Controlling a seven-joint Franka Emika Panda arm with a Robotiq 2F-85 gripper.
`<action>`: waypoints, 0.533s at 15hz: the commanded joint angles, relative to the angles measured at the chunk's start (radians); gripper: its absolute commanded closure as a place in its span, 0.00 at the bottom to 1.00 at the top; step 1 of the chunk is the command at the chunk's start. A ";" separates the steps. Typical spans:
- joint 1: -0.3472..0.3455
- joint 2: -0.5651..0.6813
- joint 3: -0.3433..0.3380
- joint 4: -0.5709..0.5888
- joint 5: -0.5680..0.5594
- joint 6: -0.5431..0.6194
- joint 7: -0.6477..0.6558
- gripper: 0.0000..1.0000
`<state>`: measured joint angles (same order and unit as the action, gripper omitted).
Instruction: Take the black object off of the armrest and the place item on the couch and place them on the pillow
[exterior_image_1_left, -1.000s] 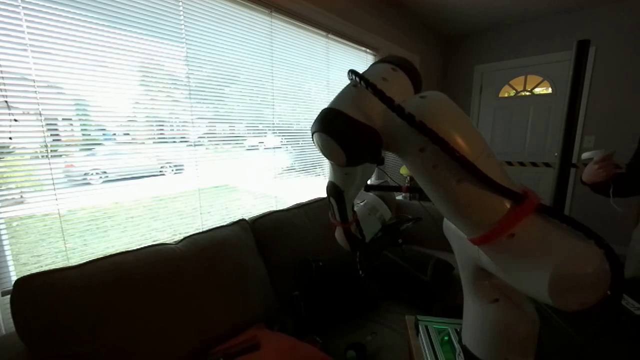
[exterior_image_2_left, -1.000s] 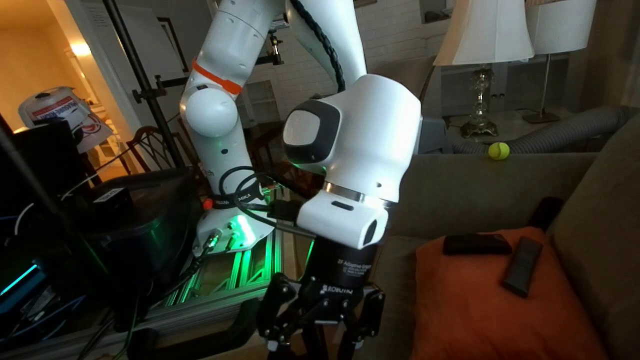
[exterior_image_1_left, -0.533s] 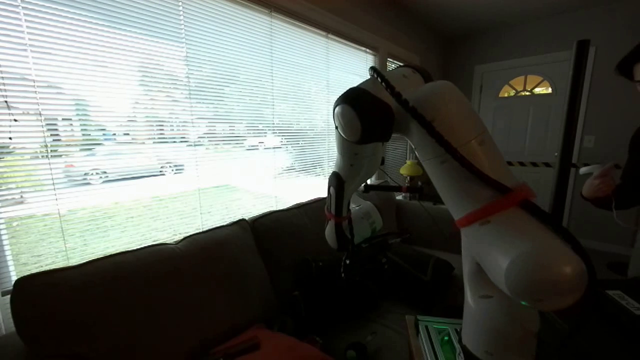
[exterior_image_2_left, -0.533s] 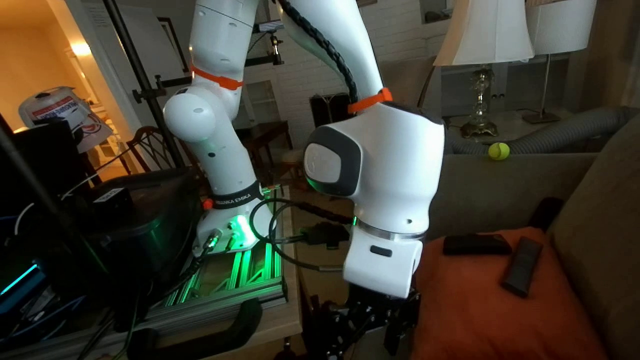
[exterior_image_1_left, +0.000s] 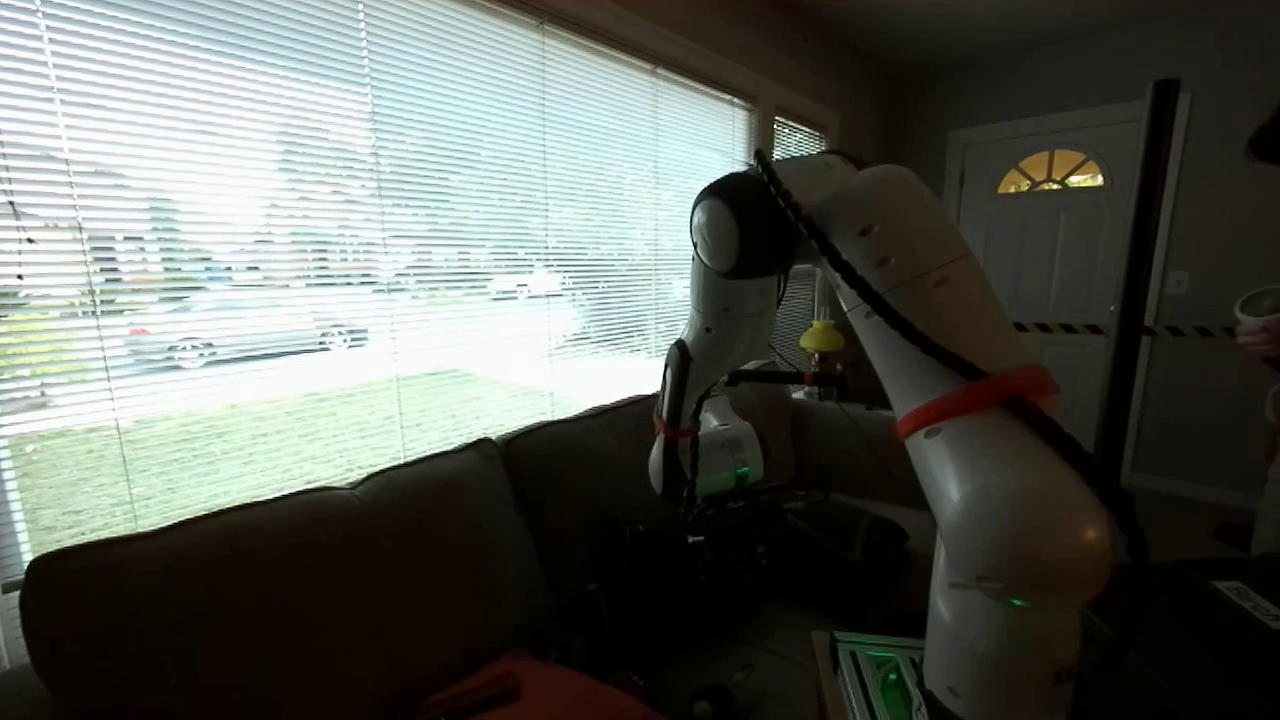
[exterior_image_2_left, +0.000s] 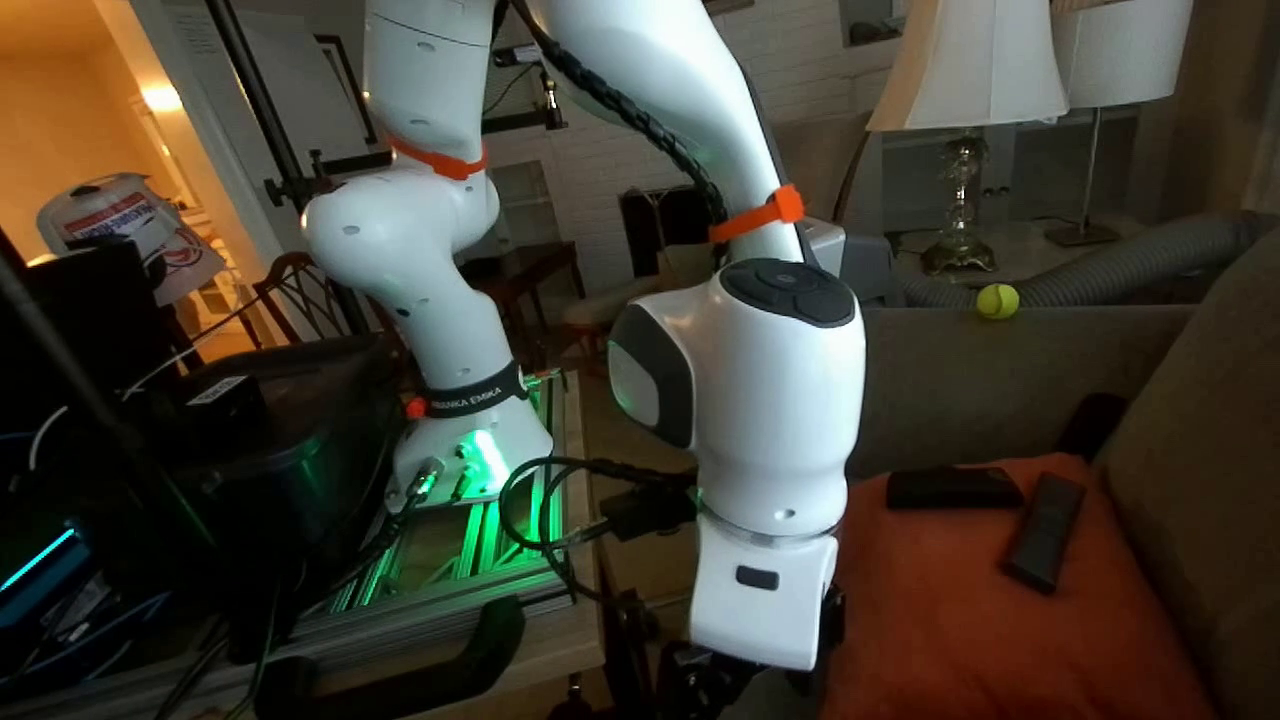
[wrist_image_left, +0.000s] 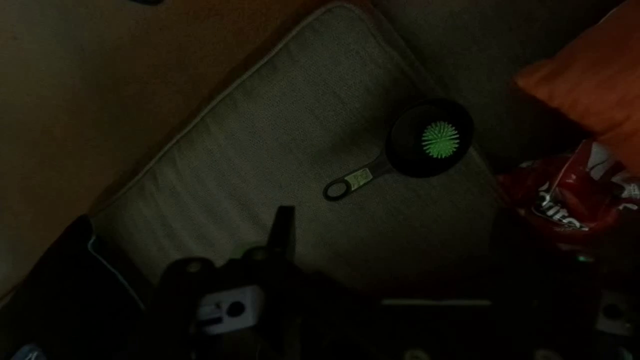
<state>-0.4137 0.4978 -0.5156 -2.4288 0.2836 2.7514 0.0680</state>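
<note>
Pillow (wrist_image_left: 595, 82) beside red bag (wrist_image_left: 567, 192); pan (wrist_image_left: 406, 139) holding green spiky ball (wrist_image_left: 440, 140) on couch (wrist_image_left: 250, 160); tool (wrist_image_left: 412, 227) spread.

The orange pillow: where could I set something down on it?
In an exterior view, the orange pillow looks bare nearest the camera, between the robot's white wrist and the couch's back cushion. It is crowded toward the armrest, where a black item and dark remote lie.

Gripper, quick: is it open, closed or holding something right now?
Gripper: open, holding nothing that shows, though the wrist view is very dark around it.
</note>
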 joint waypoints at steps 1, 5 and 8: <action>-0.027 -0.009 0.023 -0.001 -0.038 0.003 0.027 0.00; -0.111 0.024 0.060 0.013 -0.027 0.057 -0.053 0.00; -0.223 0.079 0.103 0.046 -0.015 0.135 -0.120 0.00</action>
<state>-0.5219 0.5175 -0.4645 -2.4227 0.2718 2.8165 0.0122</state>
